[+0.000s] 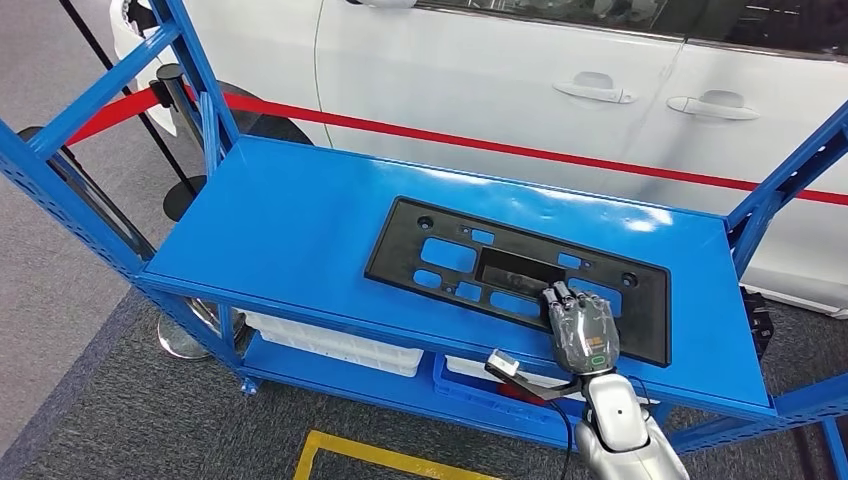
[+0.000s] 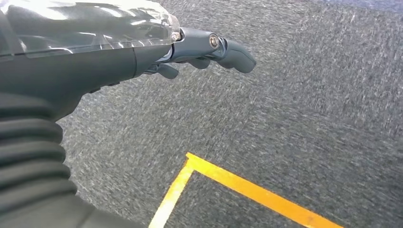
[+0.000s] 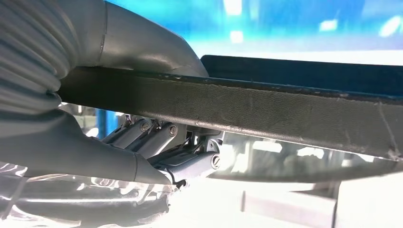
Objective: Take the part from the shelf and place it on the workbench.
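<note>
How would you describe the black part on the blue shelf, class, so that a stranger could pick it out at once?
Start at the blue metal shelf in front of the white car. On its top surface lies a flat black rectangular panel, with the robot's right hand at its near edge. It is the one dark thing there, pierced by several cut-outs that show blue through.

Bright, even light; glare patches streak the blue bench top, and the right wrist view blows out white below the bench.
</note>
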Robot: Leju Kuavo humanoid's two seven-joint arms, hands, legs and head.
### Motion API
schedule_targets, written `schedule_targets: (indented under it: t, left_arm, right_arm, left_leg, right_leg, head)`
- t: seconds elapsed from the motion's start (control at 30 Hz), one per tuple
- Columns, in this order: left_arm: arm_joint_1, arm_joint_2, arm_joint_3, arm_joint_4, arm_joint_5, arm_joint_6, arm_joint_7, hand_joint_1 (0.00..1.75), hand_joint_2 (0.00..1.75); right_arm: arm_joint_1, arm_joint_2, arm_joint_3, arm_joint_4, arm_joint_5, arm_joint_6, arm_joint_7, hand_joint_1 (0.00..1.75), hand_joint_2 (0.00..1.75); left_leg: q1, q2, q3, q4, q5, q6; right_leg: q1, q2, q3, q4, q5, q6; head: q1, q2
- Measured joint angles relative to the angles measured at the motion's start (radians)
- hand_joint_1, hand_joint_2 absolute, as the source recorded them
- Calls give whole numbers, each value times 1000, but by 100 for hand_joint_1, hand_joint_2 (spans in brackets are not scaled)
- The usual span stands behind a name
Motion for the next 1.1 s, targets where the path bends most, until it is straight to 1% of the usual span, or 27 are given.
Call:
schedule_targets:
  t: [0.1, 0.27, 0.33, 0.4, 0.57, 0.63, 0.7, 0.83, 0.93, 1.1]
  left_arm:
    - [-2, 0, 25, -20, -60, 2, 35, 0, 175]
    - [-6, -1, 80, -52, -222, 2, 71, 0, 175]
    - [-10, -2, 99, -59, -252, 2, 81, 0, 175]
    - [-14, -2, 126, -60, -266, 2, 95, 0, 175]
    - [-17, -6, 180, -60, -317, 2, 126, 0, 175]
    - [-18, -8, 195, -60, -326, 2, 131, 0, 175]
    - [-18, -10, 210, -59, -333, 2, 129, 0, 175]
    - [-18, -11, 234, -56, -346, 2, 125, 0, 175]
    - [-17, -11, 248, -55, -348, 2, 116, 0, 175]
    - [-18, -11, 264, -55, -354, 2, 108, 0, 175]
  right_arm:
    - [42, -6, -17, -60, -25, -32, -19, 175, 175]
    - [88, -8, -40, -131, -38, -41, -34, 175, 175]
    - [97, -8, -46, -150, -57, -45, -48, 175, 175]
    - [97, -8, -49, -161, -116, -51, -82, 175, 175]
    - [66, -6, -42, -165, -358, -56, -207, 175, 175]
    - [52, -3, -35, -165, -427, -56, -240, 175, 175]
    - [43, 6, -30, -168, -491, -56, -279, 175, 175]
    - [51, 45, -29, -203, -605, -56, -366, 175, 175]
    - [70, 74, -29, -242, -635, -56, -409, 175, 175]
    - [89, 109, -32, -287, -669, -56, -456, 175, 175]
  left_leg:
    - [0, 0, 0, 0, 0, 0]
    - [0, 0, 0, 0, 0, 0]
    - [0, 1, 0, -1, 0, 0]
    - [0, 1, 0, -1, 0, 0]
    - [0, 1, 0, -1, 0, 0]
    - [0, 1, 0, -1, 0, 0]
    - [0, 1, 0, -1, 0, 0]
    - [0, 1, 0, -1, 0, 0]
    - [0, 1, 0, -2, 0, 0]
    - [-2, 1, 0, -2, 0, 0]
  right_leg:
    - [0, 1, -1, 0, 0, 0]
    - [0, 0, -1, 0, 0, 0]
    - [0, 1, -1, 0, 0, 0]
    - [0, 1, 0, 1, 0, 0]
    - [0, 1, 0, 1, 0, 0]
    - [0, 1, 0, 1, 0, 0]
    - [0, 1, 0, 1, 0, 0]
    - [0, 1, -1, 1, 0, 0]
    - [0, 1, -1, 1, -1, -1]
    - [0, 1, -2, 0, -1, -1]
  head:
    - [0, 0]
    - [0, 0]
    - [0, 0]
    - [0, 0]
    - [0, 0]
    - [0, 0]
    - [0, 0]
    - [0, 0]
    - [0, 0]
    - [0, 0]
